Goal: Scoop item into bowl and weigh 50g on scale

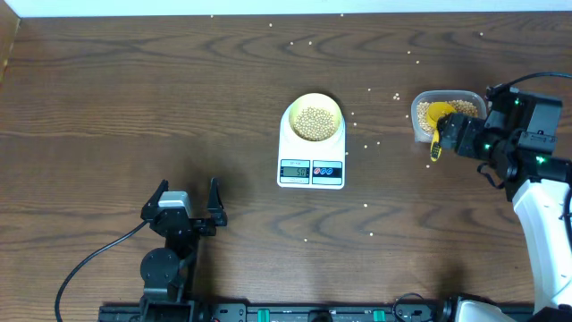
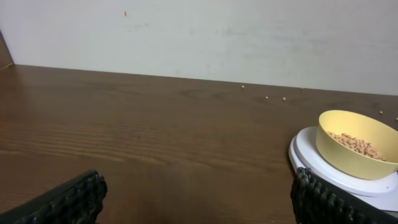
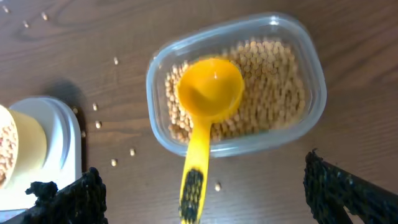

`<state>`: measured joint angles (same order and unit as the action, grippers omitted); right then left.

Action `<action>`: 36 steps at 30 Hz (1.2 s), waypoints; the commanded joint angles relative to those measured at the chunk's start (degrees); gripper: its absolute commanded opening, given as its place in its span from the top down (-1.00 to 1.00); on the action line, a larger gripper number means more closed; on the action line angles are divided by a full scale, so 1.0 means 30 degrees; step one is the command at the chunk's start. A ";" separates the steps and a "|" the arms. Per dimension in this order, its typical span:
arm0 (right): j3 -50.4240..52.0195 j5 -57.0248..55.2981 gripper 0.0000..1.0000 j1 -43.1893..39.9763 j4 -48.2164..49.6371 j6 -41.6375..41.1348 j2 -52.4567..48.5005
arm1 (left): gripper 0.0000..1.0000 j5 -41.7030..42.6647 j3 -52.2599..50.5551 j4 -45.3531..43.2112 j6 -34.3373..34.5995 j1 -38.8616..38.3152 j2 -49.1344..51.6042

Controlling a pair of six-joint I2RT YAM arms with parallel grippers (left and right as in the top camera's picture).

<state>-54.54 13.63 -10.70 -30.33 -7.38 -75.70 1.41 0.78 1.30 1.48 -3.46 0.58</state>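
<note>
The pale-yellow bowl holds tan beans and stands on the white scale at the table's middle; both also show in the left wrist view, the bowl on the scale. A clear tub of beans sits at the right. The bright yellow scoop rests with its empty cup in the tub and its handle over the rim. My right gripper is open above the handle, its fingers apart from it. My left gripper is open and empty near the front left.
Loose beans are scattered on the wood between the scale and the tub and towards the back edge. More lie by the tub in the right wrist view. A black cable runs from the left arm's wrist.
</note>
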 commanded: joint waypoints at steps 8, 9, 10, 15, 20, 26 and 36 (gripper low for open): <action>0.2266 -0.0641 -0.99 0.0022 0.0750 0.0284 0.4044 | -0.94 -0.0313 -0.0182 0.0969 -0.0182 0.0095 -0.0102; 0.3133 -0.0801 -0.99 0.0044 0.1545 0.0277 0.4787 | -0.94 -0.0313 -0.0182 0.0969 -0.0182 0.0095 -0.0095; 0.3825 -0.0867 -0.99 0.0073 0.2200 0.0270 0.5340 | -0.94 -0.0313 -0.0182 0.0962 -0.0182 0.0095 -0.0102; 0.9202 -0.0860 -0.99 0.0328 0.7359 0.0270 0.9573 | -0.94 -0.0313 -0.0182 0.0969 -0.0182 0.0095 -0.0102; 1.3814 -0.0852 -0.99 0.0350 1.1402 0.0423 1.3967 | -0.94 -0.0313 -0.0182 0.0969 -0.0182 0.0095 -0.0095; 1.7668 -0.0845 -0.99 0.0350 1.4375 0.0641 1.7952 | -0.94 -0.0313 -0.0182 0.0962 -0.0182 0.0095 -0.0095; 1.8076 -0.0284 -0.98 0.0350 0.9143 0.3796 2.3438 | -0.94 -0.0313 -0.0182 0.0962 -0.0182 0.0095 -0.0095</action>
<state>-0.40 12.21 -10.15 1.02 -0.21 -9.89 1.39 1.21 1.87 1.45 -3.46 0.60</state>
